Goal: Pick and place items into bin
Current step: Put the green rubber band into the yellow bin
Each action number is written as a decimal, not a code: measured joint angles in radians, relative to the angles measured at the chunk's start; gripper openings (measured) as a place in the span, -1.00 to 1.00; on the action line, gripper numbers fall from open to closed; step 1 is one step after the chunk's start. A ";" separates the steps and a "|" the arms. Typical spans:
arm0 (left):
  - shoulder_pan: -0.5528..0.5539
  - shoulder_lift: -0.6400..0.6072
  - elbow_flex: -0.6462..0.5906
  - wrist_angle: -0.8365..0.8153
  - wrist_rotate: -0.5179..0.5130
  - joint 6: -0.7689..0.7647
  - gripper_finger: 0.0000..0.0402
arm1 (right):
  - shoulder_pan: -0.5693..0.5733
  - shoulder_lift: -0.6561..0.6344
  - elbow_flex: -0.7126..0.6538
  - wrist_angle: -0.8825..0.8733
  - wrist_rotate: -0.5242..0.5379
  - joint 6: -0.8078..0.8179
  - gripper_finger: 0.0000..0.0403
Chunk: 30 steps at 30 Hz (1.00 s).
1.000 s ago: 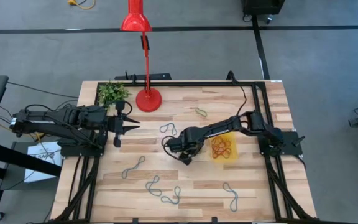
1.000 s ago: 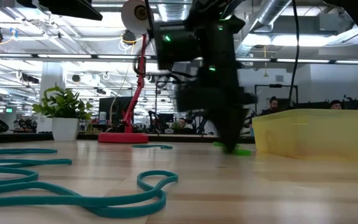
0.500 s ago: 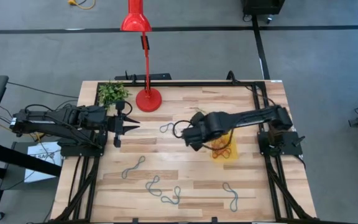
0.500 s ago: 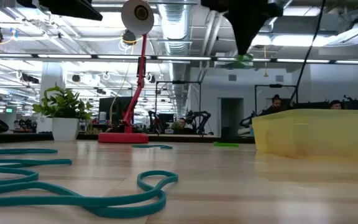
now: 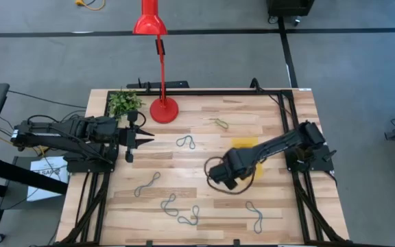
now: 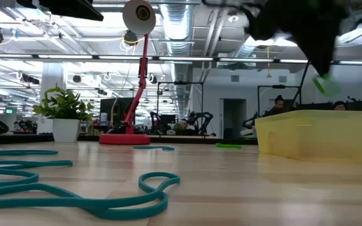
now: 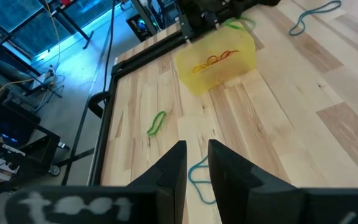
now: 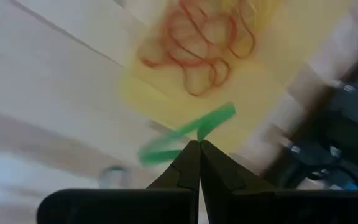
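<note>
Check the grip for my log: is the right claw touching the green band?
Touching. In the right wrist view the right claw has its fingertips pinched shut on the green band, which hangs above the yellow bin.

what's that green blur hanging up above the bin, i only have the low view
observer: It's a green loop, pinched in the shut right tool; the right wrist view shows it.
operator: anything in the bin
observer: Yes, the bin holds a tangle of red and orange loops.
operator: where's the left arm
observer: It waits at the left side of the table near the plant. The left tool is open and holds nothing.
</note>
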State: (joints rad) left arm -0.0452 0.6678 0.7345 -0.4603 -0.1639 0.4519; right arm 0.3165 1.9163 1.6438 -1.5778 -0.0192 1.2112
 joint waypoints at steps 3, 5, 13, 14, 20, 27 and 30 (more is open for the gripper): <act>0.000 0.000 0.000 0.000 0.000 0.000 -0.71 | 0.020 -0.010 -0.092 0.029 -0.011 0.004 -1.00; 0.000 0.000 0.000 0.001 0.000 0.000 -0.71 | 0.024 -0.030 -0.127 0.033 -0.009 0.019 -1.00; 0.000 0.000 0.000 0.003 0.000 0.000 -0.71 | 0.004 -0.012 -0.214 0.056 -0.007 0.028 -0.91; 0.000 0.000 0.000 0.003 0.000 0.000 -0.71 | 0.000 -0.013 -0.220 0.061 -0.009 0.023 -0.88; 0.000 0.000 0.000 0.003 0.000 0.000 -0.71 | -0.019 -0.012 -0.234 0.127 -0.010 -0.008 -0.67; 0.000 0.000 0.000 0.003 0.000 0.000 -0.71 | -0.062 -0.014 -0.224 0.096 0.042 -0.060 -0.55; 0.000 0.000 0.000 0.003 0.000 0.000 -0.71 | -0.099 -0.014 -0.189 0.087 0.173 -0.069 -0.54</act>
State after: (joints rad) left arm -0.0452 0.6678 0.7346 -0.4568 -0.1642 0.4521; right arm 0.2179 1.9018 1.4545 -1.4910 0.1538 1.1418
